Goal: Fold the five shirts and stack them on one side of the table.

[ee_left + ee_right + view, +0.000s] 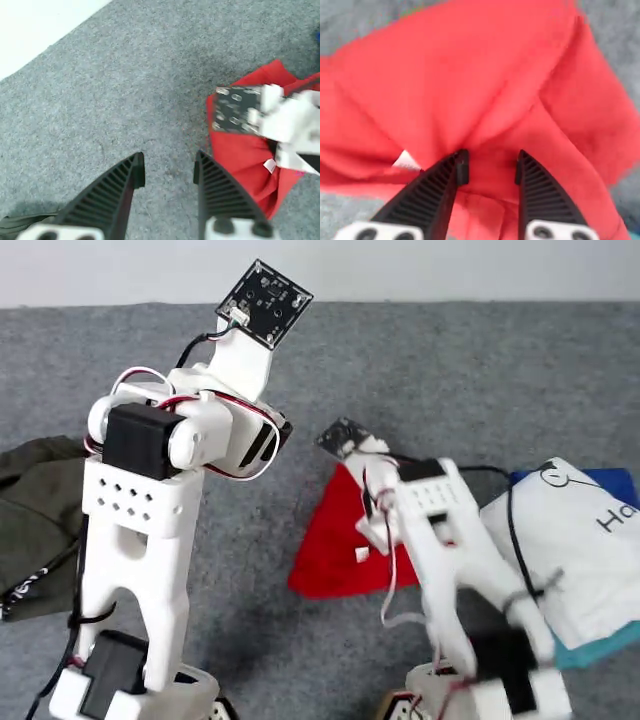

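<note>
dark green shirt (35, 515): lies crumpled and unfolded at the far left edge of the table, well apart from the red cloth.
left gripper (168, 167): jaws apart with nothing between them, hanging over the bare grey table surface (125, 85) just beside the red shirt's edge.
red shirt (330, 545): sits mid-table between the two arms, bunched into a rough triangle instead of lying flat, with a small white label (406, 161) showing on one fold.
right gripper (491, 167): jaws apart, poised right over a raised ridge of red fabric. whether the tips touch the cloth i cannot tell.
step in hand: by my reading, taking hold of the red shirt so it can be spread and folded.
grip advice: close on the ridge itself, taking one layer if possible. a pinch through several layers would probably drag the whole bundle rather than open it.
second hold: the left gripper would first have to come down and across to take the near edge. pulling the two holds apart evenly should flatten the cloth before any fold.
folded pile: a white shirt (565, 550) lies flat at the right edge on top of blue cloth (610, 480) and teal cloth (600, 652).
placing advice: carry the finished red fold low and square to that pile, so it does not nudge the white shirt askew.
</note>
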### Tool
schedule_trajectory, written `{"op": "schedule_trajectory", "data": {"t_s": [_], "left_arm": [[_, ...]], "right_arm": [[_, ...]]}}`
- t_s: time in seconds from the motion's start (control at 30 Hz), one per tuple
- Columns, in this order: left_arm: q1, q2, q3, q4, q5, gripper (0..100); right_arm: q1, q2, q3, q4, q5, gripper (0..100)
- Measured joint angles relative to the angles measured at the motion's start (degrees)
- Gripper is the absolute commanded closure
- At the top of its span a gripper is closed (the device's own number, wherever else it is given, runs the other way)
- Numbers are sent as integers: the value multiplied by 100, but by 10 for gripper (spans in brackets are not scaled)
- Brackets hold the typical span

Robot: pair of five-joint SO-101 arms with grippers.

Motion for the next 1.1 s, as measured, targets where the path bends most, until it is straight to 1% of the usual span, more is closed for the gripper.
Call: {"op": "schedule_trajectory", "data": {"t_s": [0.13, 0.23, 0.4, 0.57, 0.67, 0.77, 0.9, 0.97, 1.1], "left_arm": [[0, 0, 0, 0, 0, 834], [0, 0, 0, 0, 0, 834], [0, 0, 0, 0, 0, 834], [0, 0, 0, 0, 0, 834], [0, 0, 0, 0, 0, 834], [0, 0, 0, 0, 0, 834], [0, 0, 0, 0, 0, 834], [0, 0, 0, 0, 0, 834], [0, 0, 176, 0, 0, 834]], "right_arm": [[-9, -1248, 747, 9, 9, 841], [9, -1811, 1029, 9, 9, 838], [360, -2048, 897, 97, 9, 838], [360, -2057, 536, 721, 9, 838], [413, -2057, 536, 809, 9, 839], [396, -2048, 536, 484, 9, 840], [378, -1653, 862, -501, 9, 840], [123, -1354, 993, -800, 0, 840], [-730, -1213, 993, -615, -211, 840]]}}
